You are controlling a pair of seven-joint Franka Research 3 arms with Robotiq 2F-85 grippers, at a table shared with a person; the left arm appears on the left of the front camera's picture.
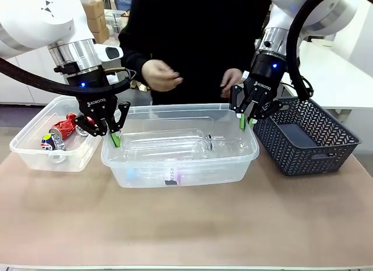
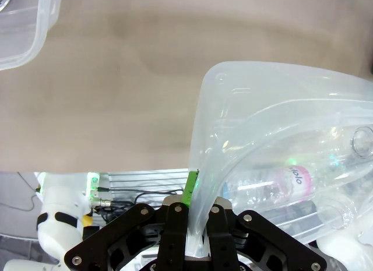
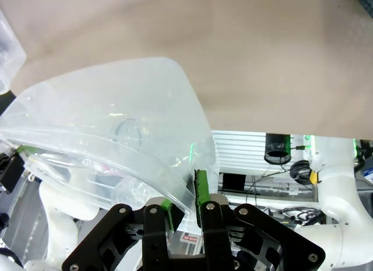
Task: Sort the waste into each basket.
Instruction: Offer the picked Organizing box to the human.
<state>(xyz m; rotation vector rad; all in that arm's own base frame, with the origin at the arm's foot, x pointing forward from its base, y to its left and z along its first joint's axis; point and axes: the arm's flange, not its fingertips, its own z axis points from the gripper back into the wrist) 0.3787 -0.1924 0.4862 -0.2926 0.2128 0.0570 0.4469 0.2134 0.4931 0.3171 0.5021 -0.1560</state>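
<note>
While both grippers are pinching opposite rims of the middle tub, left and right, the bottles are lying inside it. Cans are sitting in the left tub. Sorting looks finished; next probably calls for handing over the middle tub or setting it down.

Bright, even overhead light; soft shadows on table; wrist views bowed at edges; glare on clear plastic.

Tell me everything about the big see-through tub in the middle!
The middle tub is clear plastic, rectangular, with rounded corners and a rim. It looks lifted off the table, though I can't be sure. Clear bottles with pale labels lie on their sides inside. The left gripper pinches its left rim and the right gripper pinches its right rim. It sits between the can tub and a dark lattice basket.
</note>
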